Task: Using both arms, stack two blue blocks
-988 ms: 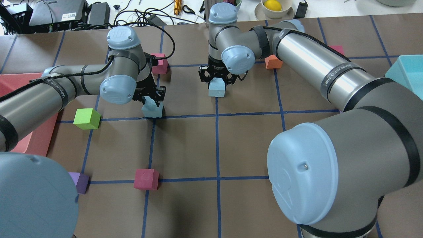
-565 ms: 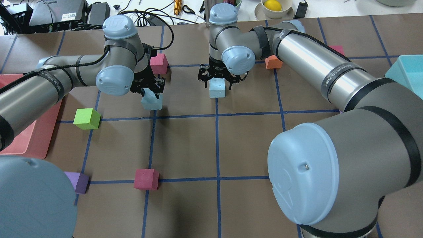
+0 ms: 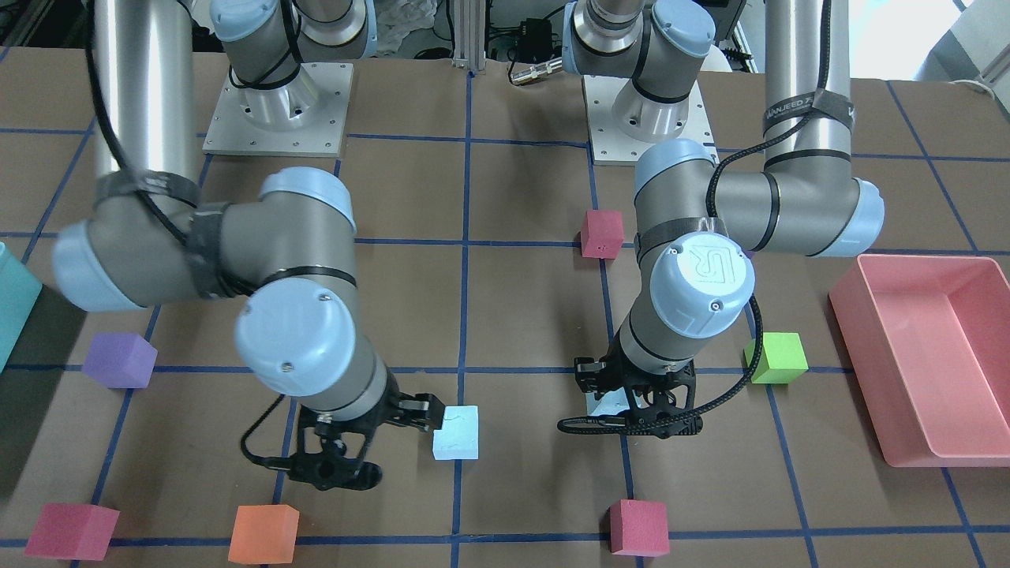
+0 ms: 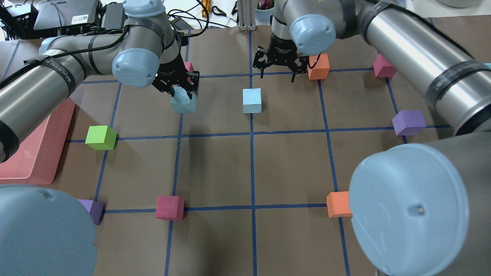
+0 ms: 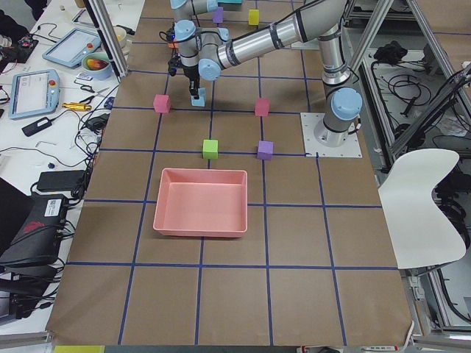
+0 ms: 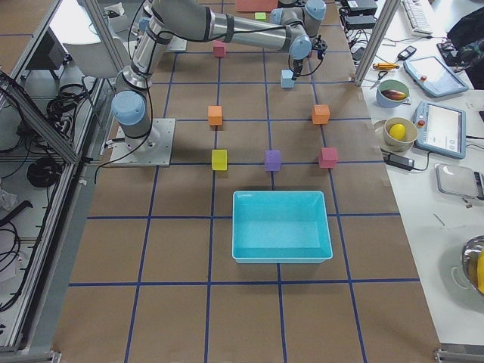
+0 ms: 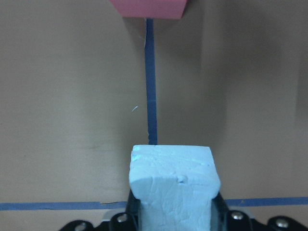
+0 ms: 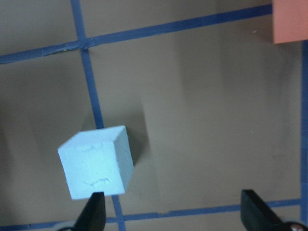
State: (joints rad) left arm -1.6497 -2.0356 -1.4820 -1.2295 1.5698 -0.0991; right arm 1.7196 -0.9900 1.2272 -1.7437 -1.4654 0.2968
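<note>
On the front-facing view, I read the left hand (image 3: 633,410) as pinching the gripped blue block (image 3: 601,405), of which only a pale sliver shows behind the black fingers. The right hand (image 3: 371,442) is spread wide. The loose blue block (image 3: 457,432) sits on the surface (image 3: 521,331) just beside the nearer finger, outside the gap.

In the overhead view, the left hand (image 4: 180,86) clamps the gripped blue block (image 4: 183,103), which hangs tilted below the fingers, over a blue tape line (image 4: 215,134). The loose blue block (image 4: 252,100) rests flat on the surface, near the gripped one but apart from it. The right hand (image 4: 278,73) is spread and stands beyond the loose block, toward the far edge, without touching it. An orange cube (image 4: 318,66) lies just beside that hand.

In the left side view, the left hand (image 5: 193,82) stands directly over the gripped blue block (image 5: 196,100). The detail is too small for me to judge the grip.

In the right side view, I cannot read hand or block positions reliably.

In the left wrist view, the gripped blue block (image 7: 173,185) fills the bottom centre, pressed on both sides by the jaws. A pink cube (image 7: 147,7) sits at the top edge.

In the right wrist view, the fingertips (image 8: 94,211) stand widely apart. The loose blue block (image 8: 96,163) lies by one fingertip, off to one side of the gap.
</note>
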